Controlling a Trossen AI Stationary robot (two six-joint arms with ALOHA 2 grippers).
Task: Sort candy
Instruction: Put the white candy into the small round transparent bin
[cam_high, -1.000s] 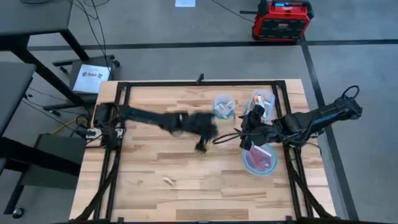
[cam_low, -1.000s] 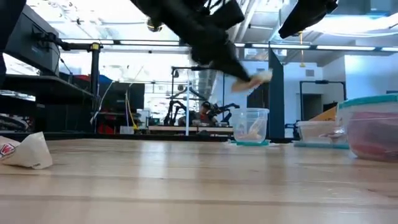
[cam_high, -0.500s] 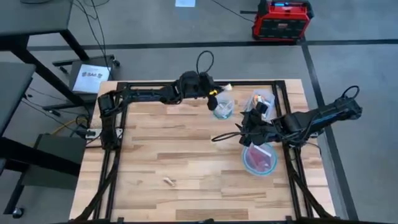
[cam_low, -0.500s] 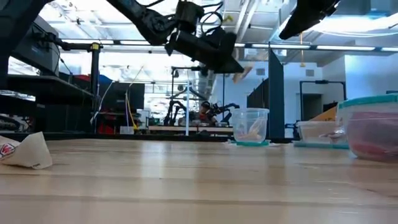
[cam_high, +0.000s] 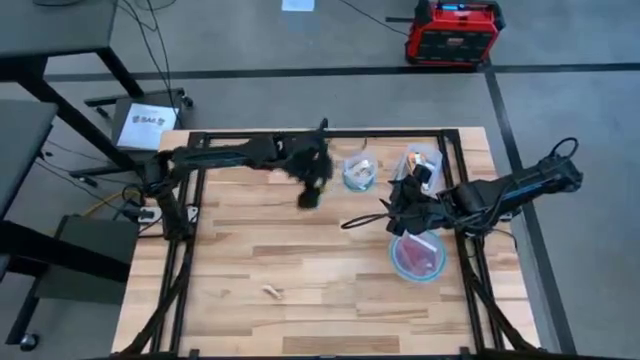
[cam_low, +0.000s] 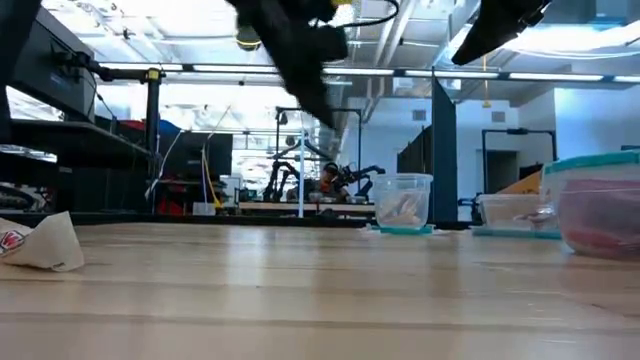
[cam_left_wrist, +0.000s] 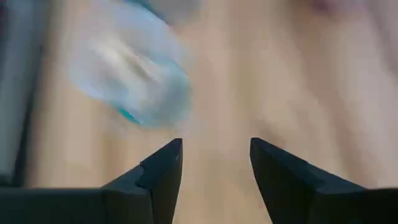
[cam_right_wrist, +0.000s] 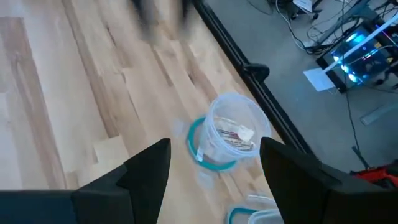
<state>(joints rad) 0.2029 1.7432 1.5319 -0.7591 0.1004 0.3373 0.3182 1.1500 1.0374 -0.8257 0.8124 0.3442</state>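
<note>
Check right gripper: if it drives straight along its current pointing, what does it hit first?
Likely the clear cup holding pale candy, which sits between the open fingers of the right gripper. Depth is unclear; it may reach bare table first.

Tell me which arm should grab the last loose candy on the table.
Left. The left gripper is open and empty, its arm on the candy's side of the table. The right gripper hovers by the containers, farther from the wrapper.

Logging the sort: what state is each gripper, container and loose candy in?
left gripper: open, empty, above the table.
right gripper: open, empty, raised.
small round container: upright, candy inside.
container with red candy: partly filled.
loose candy: lying on the table, unsorted.
</note>
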